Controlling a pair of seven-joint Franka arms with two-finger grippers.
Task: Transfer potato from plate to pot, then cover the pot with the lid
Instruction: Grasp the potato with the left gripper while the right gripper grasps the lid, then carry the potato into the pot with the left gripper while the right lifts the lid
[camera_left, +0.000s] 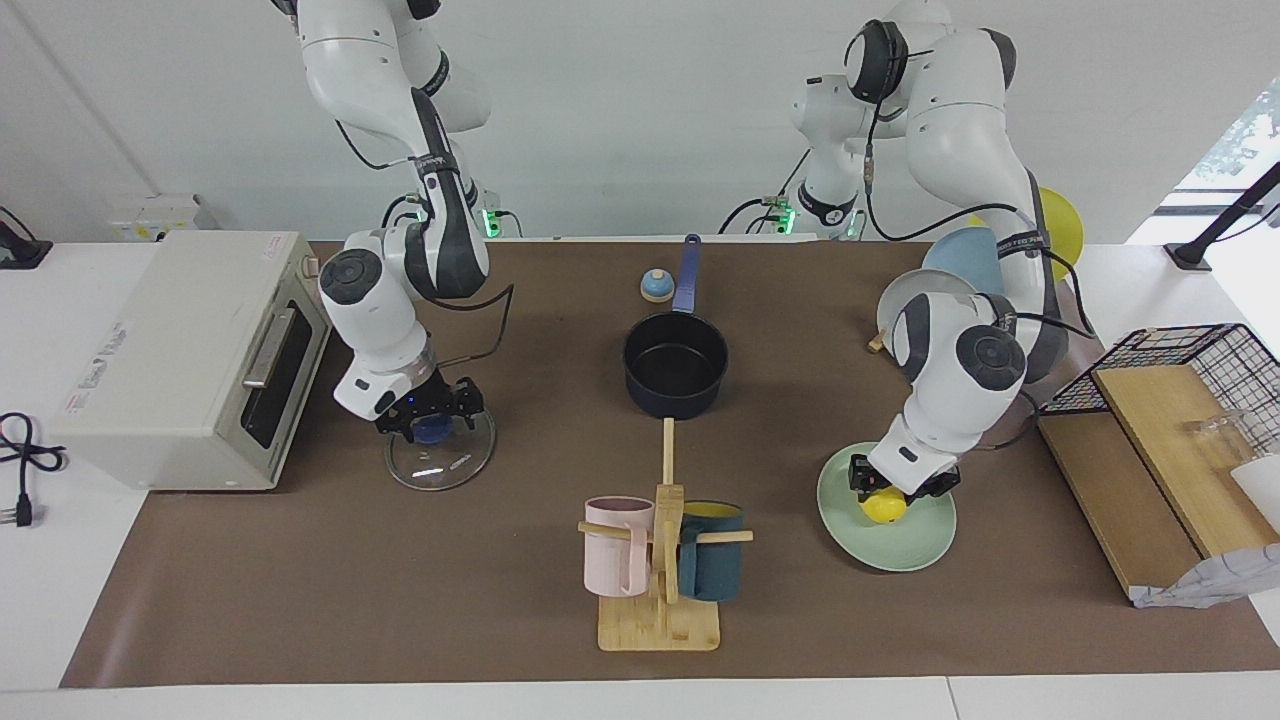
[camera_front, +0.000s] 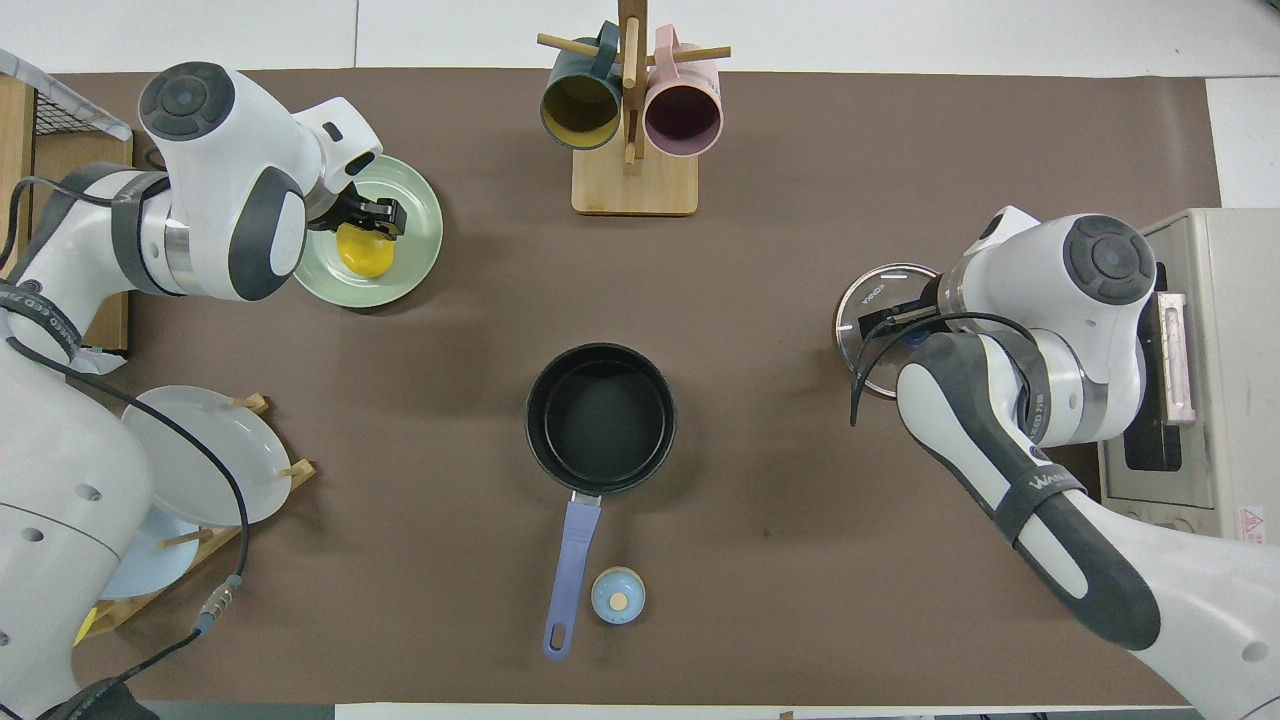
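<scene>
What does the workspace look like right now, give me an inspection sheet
Surface: brown mat over the table.
Job's things: potato on plate; pot empty; lid flat on the mat.
Clutter: mug stand, bell, plate rack, toaster oven, wire basket.
Grippers: left tool closing on potato; right tool open at the lid's knob.
Cables: power cord beside the oven.
Surroundings: white wall.
</scene>
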